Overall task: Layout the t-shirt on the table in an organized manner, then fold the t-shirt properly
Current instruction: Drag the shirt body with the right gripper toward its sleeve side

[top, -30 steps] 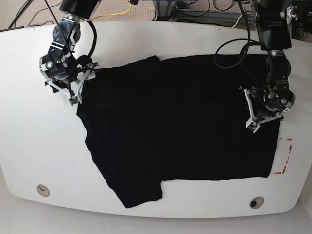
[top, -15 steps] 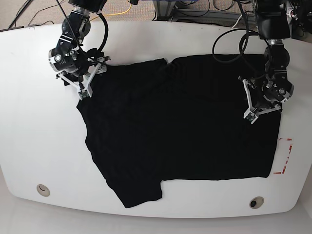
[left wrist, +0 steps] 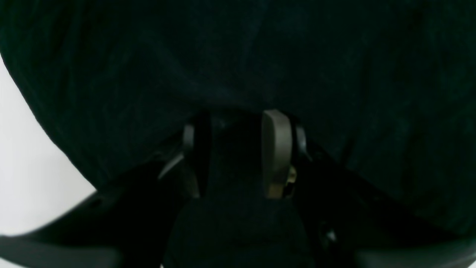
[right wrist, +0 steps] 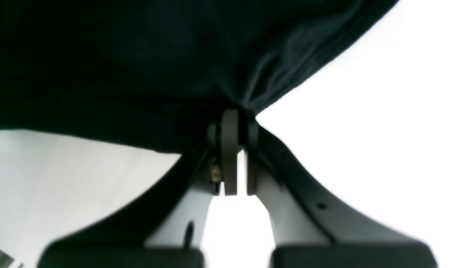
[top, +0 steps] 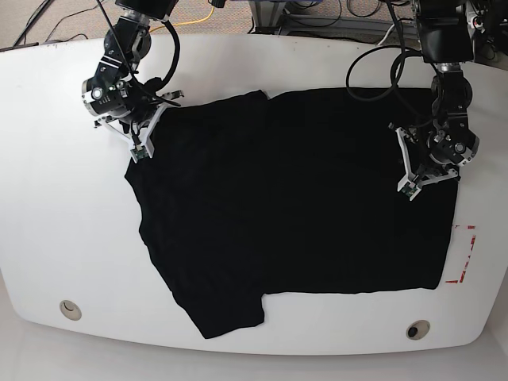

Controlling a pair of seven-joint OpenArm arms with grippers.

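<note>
The black t-shirt (top: 294, 198) lies spread and mostly flat over the white table (top: 63, 222), with one sleeve at the near centre-left. My right gripper (top: 136, 149) is at the shirt's far left corner. In the right wrist view this right gripper (right wrist: 238, 115) is shut on a bunched edge of the t-shirt (right wrist: 130, 56). My left gripper (top: 407, 187) rests on the shirt's right part. In the left wrist view the left gripper (left wrist: 234, 123) has dark t-shirt (left wrist: 260, 56) cloth filling the gap between its fingers and tenting above them.
A red tape rectangle mark (top: 464, 254) shows just past the shirt's right edge. Two small round holes (top: 70, 308) (top: 417, 329) sit near the table's front edge. Cables and a yellow cord (top: 198, 17) lie beyond the far edge.
My right gripper has moved toward the far edge and inward, dragging the shirt's far left corner with it. My left gripper has shifted slightly toward the far edge with the cloth.
</note>
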